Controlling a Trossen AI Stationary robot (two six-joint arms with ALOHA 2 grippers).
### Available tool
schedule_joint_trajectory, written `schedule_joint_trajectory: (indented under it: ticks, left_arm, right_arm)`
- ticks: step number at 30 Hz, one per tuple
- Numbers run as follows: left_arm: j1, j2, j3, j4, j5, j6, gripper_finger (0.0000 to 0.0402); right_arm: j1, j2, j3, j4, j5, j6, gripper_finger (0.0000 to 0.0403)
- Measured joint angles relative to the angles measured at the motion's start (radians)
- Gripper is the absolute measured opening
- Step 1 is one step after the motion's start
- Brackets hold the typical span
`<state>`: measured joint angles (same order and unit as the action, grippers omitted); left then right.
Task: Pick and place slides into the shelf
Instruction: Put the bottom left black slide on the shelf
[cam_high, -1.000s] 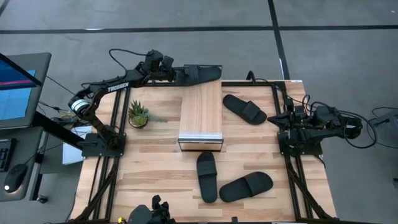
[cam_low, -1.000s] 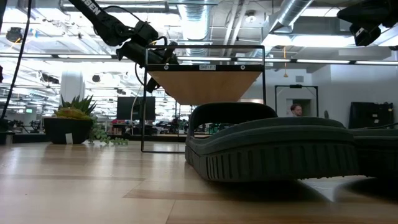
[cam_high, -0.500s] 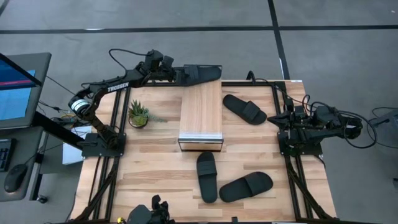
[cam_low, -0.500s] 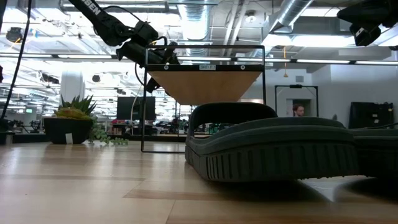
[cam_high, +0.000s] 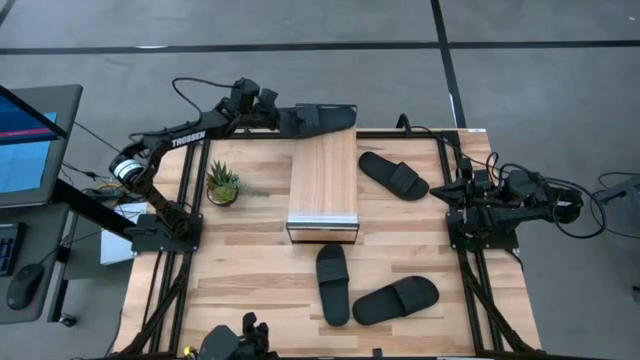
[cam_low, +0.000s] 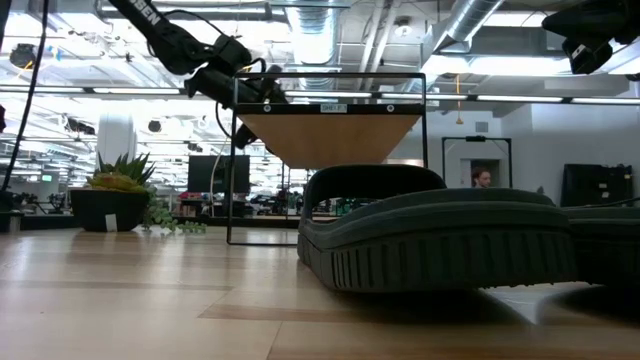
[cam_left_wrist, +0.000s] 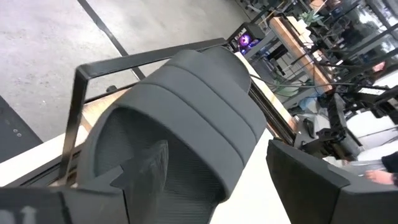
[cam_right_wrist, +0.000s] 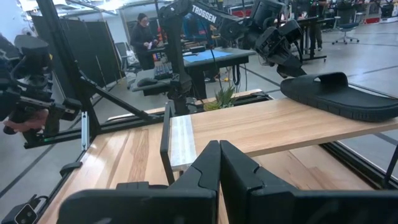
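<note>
In the low view, one slide (cam_low: 440, 240) lying close to the lens fills the middle and hides much of the table (cam_low: 150, 300) behind it; the other slides on the table cannot be told apart there. From above, the left claw (cam_high: 288, 120) is in plain view beside the slide on the shelf, but its fingers are hard to make out. The left wrist view settles it: the dark fingers (cam_left_wrist: 305, 168) sit either side of this slide (cam_left_wrist: 180, 118), part open at one end, strap up. The slide rests on the far end of the shelf (cam_high: 323, 180), partly past the table's far edge. The right wrist view shows it from the side, sole level on the shelf's plank top (cam_right_wrist: 267, 127).

The right claw (cam_high: 448, 190) waits at the table's right edge, fingers pressed together (cam_right_wrist: 219, 163). Near it lies one slide (cam_high: 393, 175); two more (cam_high: 333, 284) (cam_high: 395, 299) lie beyond the shelf's near end. A potted plant (cam_high: 222, 184) stands beside the shelf.
</note>
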<state>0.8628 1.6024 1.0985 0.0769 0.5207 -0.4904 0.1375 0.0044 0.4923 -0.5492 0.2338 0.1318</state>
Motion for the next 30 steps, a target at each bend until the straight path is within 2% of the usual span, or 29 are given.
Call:
schedule_joint_trajectory:
  ticks: [8, 13, 17, 22, 30]
  left_arm:
    - [0.053, 0.000, 0.000, 0.000, 0.129, -0.056, 0.0259]
    - [0.086, 0.000, 0.000, 0.005, 0.249, -0.112, 0.0259]
    - [0.112, 0.000, 0.046, 0.010, 0.396, -0.180, 0.0259]
    - [0.111, -0.013, 0.161, 0.009, 0.603, -0.186, 0.0259]
    - [0.064, -0.173, 0.319, 0.012, 0.591, -0.120, 0.0259]
  right_arm:
    - [0.000, 0.000, 0.000, 0.000, 0.000, 0.000, 0.0000]
    - [0.000, 0.000, 0.000, 0.000, 0.000, 0.000, 0.0000]
    - [0.000, 0.000, 0.000, 0.000, 0.000, 0.000, 0.0000]
    - [0.000, 0.000, 0.000, 0.000, 0.000, 0.000, 0.0000]
    - [0.000, 0.000, 0.000, 0.000, 0.000, 0.000, 0.0000]
